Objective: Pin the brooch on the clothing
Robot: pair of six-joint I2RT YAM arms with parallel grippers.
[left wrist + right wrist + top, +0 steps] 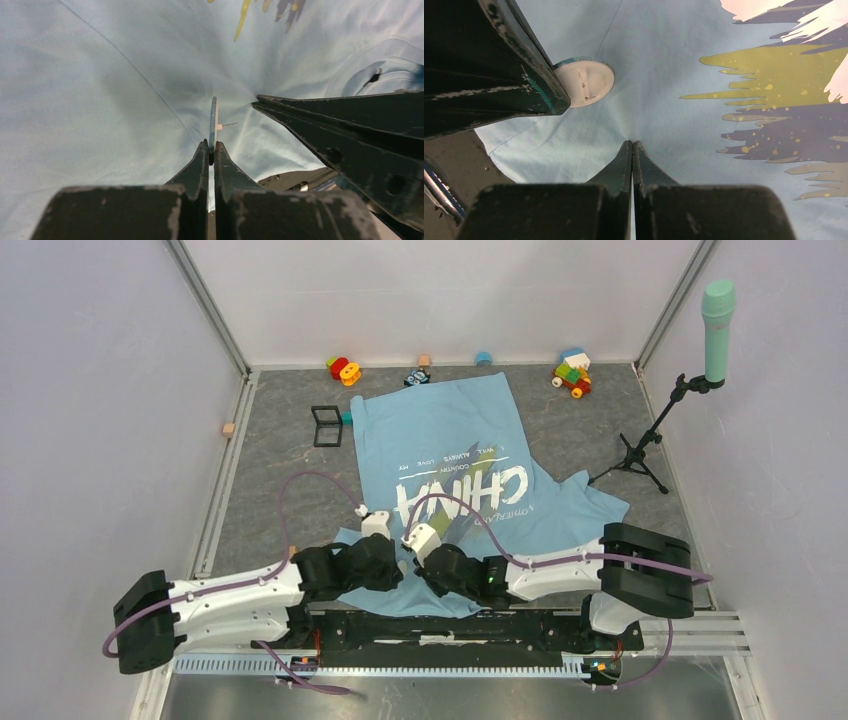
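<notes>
The clothing (440, 440), a light blue T-shirt with white "CHINA" print, lies flat on the grey table. Both grippers are close together over its near part. My left gripper (211, 147) is shut on the brooch (213, 122), a thin disc seen edge-on with a fine pin sticking out sideways. In the right wrist view the brooch (586, 82) shows a white round back, held just above the fabric. My right gripper (631, 145) is shut, its tip pinching the shirt fabric (664, 100), with wrinkles running to it. Its fingers (350, 130) lie just right of the brooch.
A black square frame (327, 426) stands left of the shirt. Coloured toy blocks (344, 369) and a toy car (572, 372) lie at the back wall. A teal microphone (717, 315) on a tripod stands at the right. A small block (229, 429) lies far left.
</notes>
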